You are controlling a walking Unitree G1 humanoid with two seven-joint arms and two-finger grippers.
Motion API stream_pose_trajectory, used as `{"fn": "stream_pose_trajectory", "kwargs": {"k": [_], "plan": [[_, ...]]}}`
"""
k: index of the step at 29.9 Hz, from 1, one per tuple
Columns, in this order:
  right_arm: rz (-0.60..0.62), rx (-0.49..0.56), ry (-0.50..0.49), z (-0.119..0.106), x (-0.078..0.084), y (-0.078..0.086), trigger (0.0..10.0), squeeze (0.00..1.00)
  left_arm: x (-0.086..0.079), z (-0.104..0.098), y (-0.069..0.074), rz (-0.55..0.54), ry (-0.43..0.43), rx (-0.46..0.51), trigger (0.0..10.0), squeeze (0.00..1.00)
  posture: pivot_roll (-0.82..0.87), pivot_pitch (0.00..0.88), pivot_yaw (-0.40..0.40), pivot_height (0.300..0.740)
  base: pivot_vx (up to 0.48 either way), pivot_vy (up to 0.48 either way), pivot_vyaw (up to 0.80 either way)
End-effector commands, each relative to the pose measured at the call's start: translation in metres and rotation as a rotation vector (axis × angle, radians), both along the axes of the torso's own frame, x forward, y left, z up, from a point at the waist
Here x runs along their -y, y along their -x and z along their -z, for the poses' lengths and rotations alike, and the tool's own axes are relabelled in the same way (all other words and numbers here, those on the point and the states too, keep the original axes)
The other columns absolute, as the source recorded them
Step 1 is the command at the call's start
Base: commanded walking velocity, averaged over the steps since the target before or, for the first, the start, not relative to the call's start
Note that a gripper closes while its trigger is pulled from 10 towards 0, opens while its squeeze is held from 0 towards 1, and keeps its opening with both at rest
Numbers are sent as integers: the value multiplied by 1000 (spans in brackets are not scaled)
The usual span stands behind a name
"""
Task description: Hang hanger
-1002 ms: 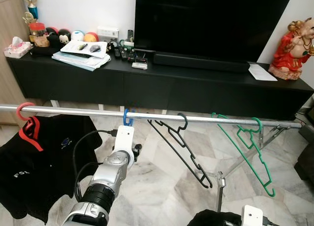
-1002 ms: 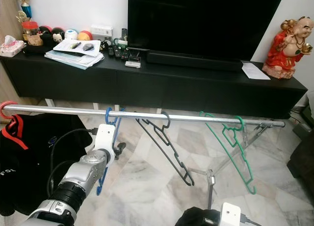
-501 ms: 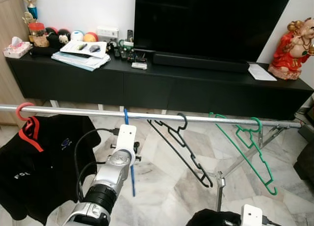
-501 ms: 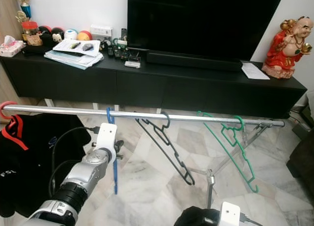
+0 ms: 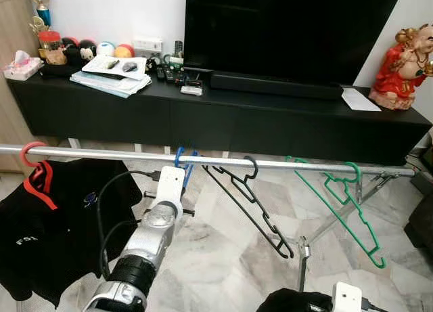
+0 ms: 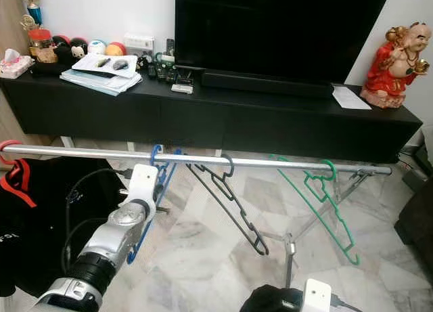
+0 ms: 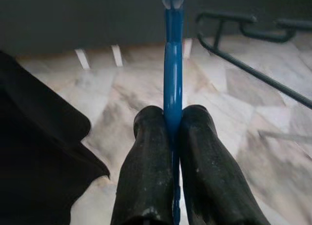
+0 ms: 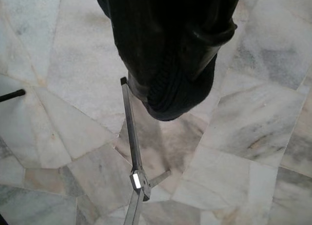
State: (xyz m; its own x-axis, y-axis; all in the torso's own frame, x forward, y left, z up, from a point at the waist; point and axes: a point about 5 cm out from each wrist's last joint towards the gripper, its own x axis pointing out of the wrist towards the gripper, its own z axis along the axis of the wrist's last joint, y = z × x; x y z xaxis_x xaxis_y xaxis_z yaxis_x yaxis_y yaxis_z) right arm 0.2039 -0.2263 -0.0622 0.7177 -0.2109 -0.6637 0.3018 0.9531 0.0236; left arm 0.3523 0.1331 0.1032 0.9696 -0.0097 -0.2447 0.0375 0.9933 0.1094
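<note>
Blue hanger [image 5: 181, 164]: hook over the rail [image 5: 284, 164], left of the black hanger [image 5: 252, 202]. My left pincer [image 7: 170, 132] clamps its thin bar. Light, stiff, slick plastic; grip there. Right pincer [image 8: 168, 95] low, state unclear.

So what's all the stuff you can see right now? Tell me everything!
Rail: one, silver, across the room in front of the cabinet.
Blue hanger: one, hooked on the rail, pinched by the left gripper.
Black hanger: one, on the rail, right of the blue one.
Green hanger: one, near the rail's right end.
Red hanger: one, at the left end, carrying a black shirt.
TV: one, black, on the cabinet, soundbar below.
Statue: one, red, cabinet's right end.
Papers: one stack, white, cabinet's left side.
Tissue box: one, pink, far left.
Left gripper: fingers black, shut on the blue hanger.
Right gripper: black, low over the marble floor.
</note>
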Motion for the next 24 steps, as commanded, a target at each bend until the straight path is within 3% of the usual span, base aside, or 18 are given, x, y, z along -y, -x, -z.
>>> {"fn": "stream_pose_trajectory", "kwargs": {"k": [1, 6, 9, 12, 13, 14, 19, 20, 24], "plan": [[17, 21, 12, -4, 8, -3, 10000, 0, -2, -18, 0, 19, 6, 114, 0, 0, 139, 0, -148, 740, 0, 0, 0], [22, 34, 9, -5, 7, -4, 10000, 0, -12, -23, 7, 22, -23, 170, 0, 0, 132, 0, -130, 740, 0, 0, 0], [28, 39, 5, -5, 7, -4, 10000, 0, -20, -22, 17, 49, -39, 184, 0, 0, 132, 0, -127, 740, 0, 0, 0], [18, 40, 7, -5, 6, -4, 10000, 0, -26, -11, 35, 148, -103, 168, 0, 0, 140, 0, -116, 740, 0, 0, 0], [7, 42, 10, -5, 6, -4, 10000, 0, -31, -5, 42, 155, -127, 156, 3137, 0, 140, 0, -116, 740, 0, 0, 0], [-1, 44, 13, -5, 6, -4, 10000, 0, -40, 5, 52, 143, -133, 128, 10000, 0, 142, 0, -111, 740, 0, 0, 0], [-14, 53, 18, -6, 7, -5, 10000, 0, -53, 19, 71, 130, -140, 92, 10000, 0, 131, 0, -100, 740, 0, 0, 0], [-13, 58, 16, -7, 8, -5, 10000, 0, -58, 25, 80, 124, -142, 75, 10000, 0, 131, 0, -100, 740, 0, 0, 0], [8, 60, 5, -6, 8, -4, 10000, 0, -60, 28, 88, 120, -138, 64, 10000, 0, 126, 0, -96, 740, 0, 0, 0]]}}
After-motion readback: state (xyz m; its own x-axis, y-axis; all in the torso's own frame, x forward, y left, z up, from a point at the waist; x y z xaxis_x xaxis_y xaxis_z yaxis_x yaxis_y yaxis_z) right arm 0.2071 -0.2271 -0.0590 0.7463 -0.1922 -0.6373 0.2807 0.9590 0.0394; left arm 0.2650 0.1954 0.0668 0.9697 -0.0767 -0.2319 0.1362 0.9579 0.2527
